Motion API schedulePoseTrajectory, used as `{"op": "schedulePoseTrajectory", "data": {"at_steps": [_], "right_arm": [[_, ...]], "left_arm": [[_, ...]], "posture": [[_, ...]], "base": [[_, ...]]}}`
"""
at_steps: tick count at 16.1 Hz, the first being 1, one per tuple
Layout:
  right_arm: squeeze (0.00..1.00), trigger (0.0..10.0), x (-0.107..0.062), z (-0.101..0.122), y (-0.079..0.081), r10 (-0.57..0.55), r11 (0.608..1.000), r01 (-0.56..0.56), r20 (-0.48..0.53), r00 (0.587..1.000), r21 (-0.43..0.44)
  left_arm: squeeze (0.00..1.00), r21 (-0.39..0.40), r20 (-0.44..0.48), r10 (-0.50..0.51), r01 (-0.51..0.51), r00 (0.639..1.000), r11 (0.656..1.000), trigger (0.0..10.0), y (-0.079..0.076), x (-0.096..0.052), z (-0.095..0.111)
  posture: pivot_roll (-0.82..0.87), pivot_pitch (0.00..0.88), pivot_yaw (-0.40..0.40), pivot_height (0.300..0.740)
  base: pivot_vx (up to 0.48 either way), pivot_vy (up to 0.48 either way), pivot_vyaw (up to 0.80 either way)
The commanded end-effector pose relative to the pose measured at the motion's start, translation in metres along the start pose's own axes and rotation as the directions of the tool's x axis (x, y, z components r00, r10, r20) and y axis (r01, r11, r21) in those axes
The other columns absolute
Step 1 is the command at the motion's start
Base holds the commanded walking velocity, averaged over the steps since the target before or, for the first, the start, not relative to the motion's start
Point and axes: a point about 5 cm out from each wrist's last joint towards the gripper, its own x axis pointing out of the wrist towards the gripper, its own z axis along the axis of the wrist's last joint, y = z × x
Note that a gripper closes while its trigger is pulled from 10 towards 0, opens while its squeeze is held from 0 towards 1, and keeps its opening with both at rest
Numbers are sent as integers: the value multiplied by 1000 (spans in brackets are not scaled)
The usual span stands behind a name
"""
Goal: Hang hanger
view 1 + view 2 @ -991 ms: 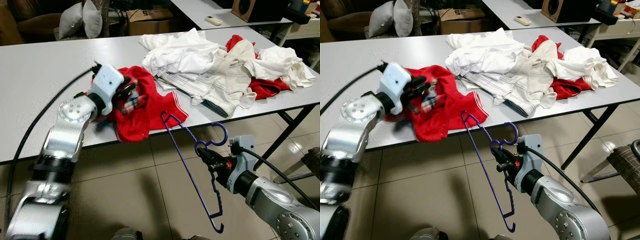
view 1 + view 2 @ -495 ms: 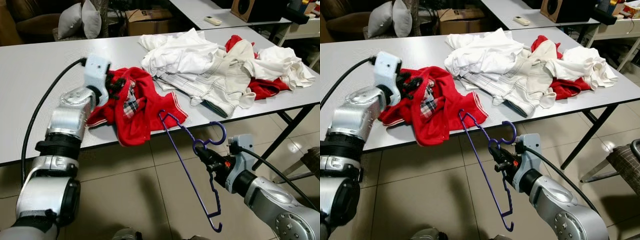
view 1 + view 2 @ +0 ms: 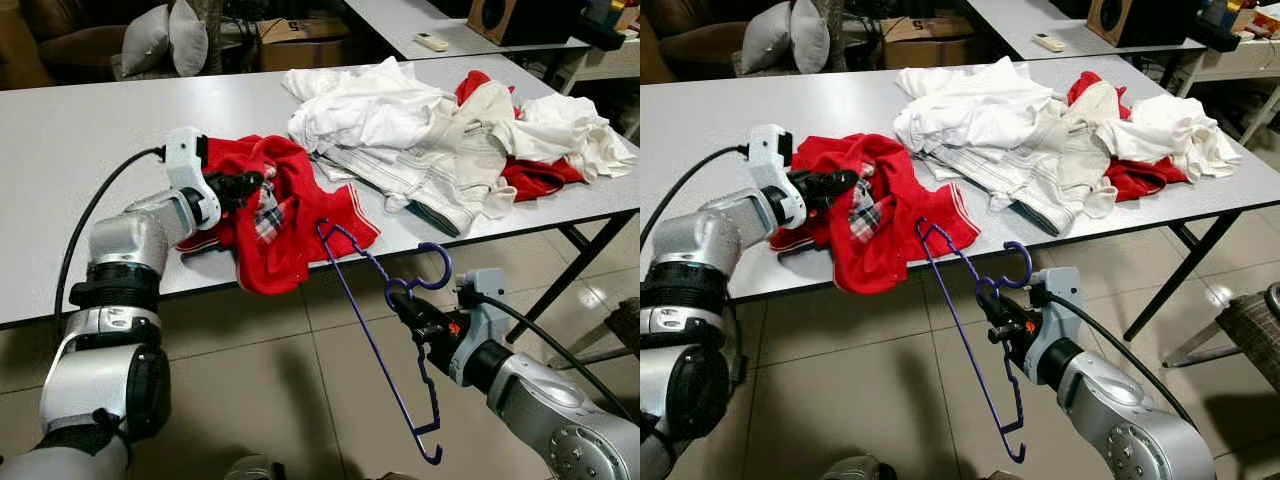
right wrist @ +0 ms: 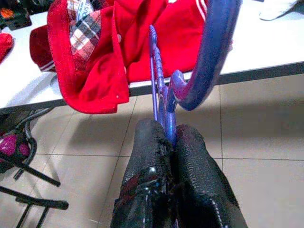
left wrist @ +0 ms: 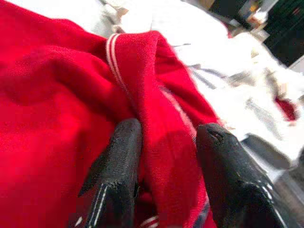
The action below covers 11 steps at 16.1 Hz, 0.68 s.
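1. Red knit, head views: I log a red polo shirt [image 3: 275,215] with white-striped cuffs and a plaid collar lining, crumpled at the near edge of the grey table [image 3: 70,130], part of it hanging over the edge. My left gripper [image 3: 240,186] is on it, fingers open around a fold near the collar.
2. Same views: a purple wire hanger [image 3: 385,330] is held in front of the table, over the tiled floor [image 3: 270,400]. It is tilted, hook uppermost, one end near the table edge beside the shirt, the other low. My right gripper [image 3: 412,315] clamps it just below the hook.
3. Same views: a heap of white and red laundry [image 3: 450,130] lies further along the table, apart from the shirt. Two grey cushions [image 3: 165,38] and a remote control [image 3: 432,42] sit beyond.
4. Left wrist view: two black fingers [image 5: 118,166] stand slightly apart with a ridge of red cloth [image 5: 156,109] lying loose between them.
5. Right wrist view: fingers [image 4: 149,152] pressed tight on the hanger's neck [image 4: 164,102]; shirt and table edge ahead.
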Motion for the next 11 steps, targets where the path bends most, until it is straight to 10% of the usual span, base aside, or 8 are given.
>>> {"op": "schedulePoseTrajectory", "data": {"at_steps": [1, 5, 11], "right_arm": [[0, 10000, -1, 7, 2, 4, 1000, -3, 28, 1000, -20], [0, 10000, -1, 7, 1, 2, 1000, -1, 31, 1000, -20], [0, 10000, -2, 7, 1, -1, 1000, 2, 33, 999, -23]], "left_arm": [[0, -50, 36, -51, 53, 998, 997, 7333, -6, -1, 11], [0, -52, -21, -62, 61, 998, 997, 0, -1, -7, 2], [0, -70, -78, -149, 144, 986, 987, 0, -4, -17, -7]], "posture": [[-89, 2, 24, 740], [-86, 1, 27, 740], [-84, 1, 26, 740]], "base": [[0, 0, 0], [0, 0, 0], [0, 0, 0]]}}
